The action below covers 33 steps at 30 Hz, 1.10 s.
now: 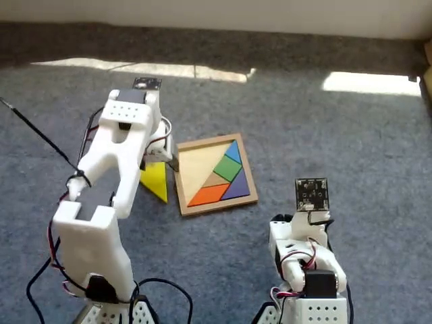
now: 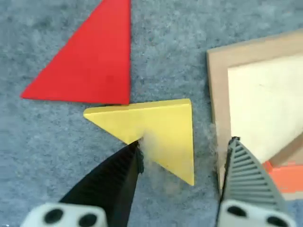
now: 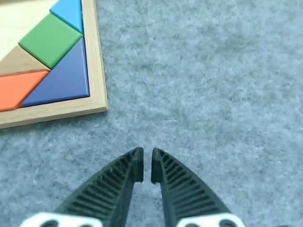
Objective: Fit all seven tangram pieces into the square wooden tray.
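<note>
My left gripper point(image 2: 185, 142), spread wide, straddles the yellow triangle point(image 2: 161, 120) left of the tray point(image 2: 216, 94); my right gripper point(image 3: 147, 165) hangs clenched, empty.

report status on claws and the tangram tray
Left claw open over yellow triangle on carpet. Right claw shut, empty. Tray holds five pieces, red triangle also outside.

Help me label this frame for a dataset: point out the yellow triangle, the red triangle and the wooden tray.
yellow triangle point(image 2: 165, 132), left wrist view, middle of its top face.
red triangle point(image 2: 94, 66), left wrist view, centre of its top face.
wooden tray point(image 2: 217, 94), left wrist view, on its raised rim beside the yellow piece.
</note>
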Motion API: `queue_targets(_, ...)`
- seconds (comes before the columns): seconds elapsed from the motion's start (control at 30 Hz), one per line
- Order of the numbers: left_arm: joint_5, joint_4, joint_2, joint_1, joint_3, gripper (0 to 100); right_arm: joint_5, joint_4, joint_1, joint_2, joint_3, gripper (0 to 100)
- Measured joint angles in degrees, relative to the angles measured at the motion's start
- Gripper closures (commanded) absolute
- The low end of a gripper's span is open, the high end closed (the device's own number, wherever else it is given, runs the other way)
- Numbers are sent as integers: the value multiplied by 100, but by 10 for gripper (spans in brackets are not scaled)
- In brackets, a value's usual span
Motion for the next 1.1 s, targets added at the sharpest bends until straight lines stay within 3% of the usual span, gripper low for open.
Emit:
queue_targets(0.2,334,53,818,-79,-466,723,0,0,0,0,0,953)
queue_targets(0.6,352,44,905,-580,-501,723,0,0,0,0,0,953)
queue_targets(1.1,360,141,1284,-589,-756,726,0,0,0,0,0,953)
